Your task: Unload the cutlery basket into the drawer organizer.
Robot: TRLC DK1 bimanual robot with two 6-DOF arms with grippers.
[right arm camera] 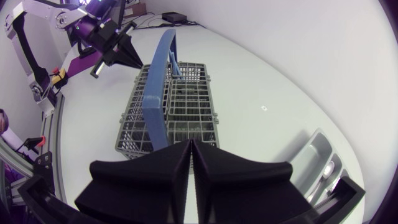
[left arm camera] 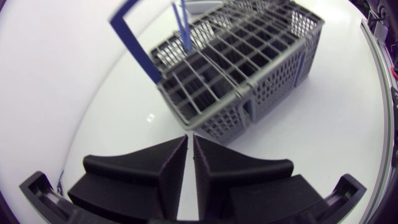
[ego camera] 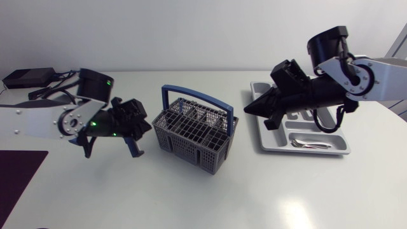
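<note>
Cutlery basket (ego camera: 194, 130) between arms; both angled toward it, jaws closed

The left tool (left arm camera: 190, 139) and right tool (right arm camera: 191, 143) point toward each other, each pinched closed and holding nothing.

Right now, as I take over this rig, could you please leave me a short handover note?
Left gripper: shut, empty, beside the cutlery basket, not touching it.
Right gripper: shut, empty, over the drawer organizer at its edge nearest the basket.
Done: some cutlery lies in one end compartment of the organizer.
Left: check the basket; I cannot tell whether anything is inside.
</note>
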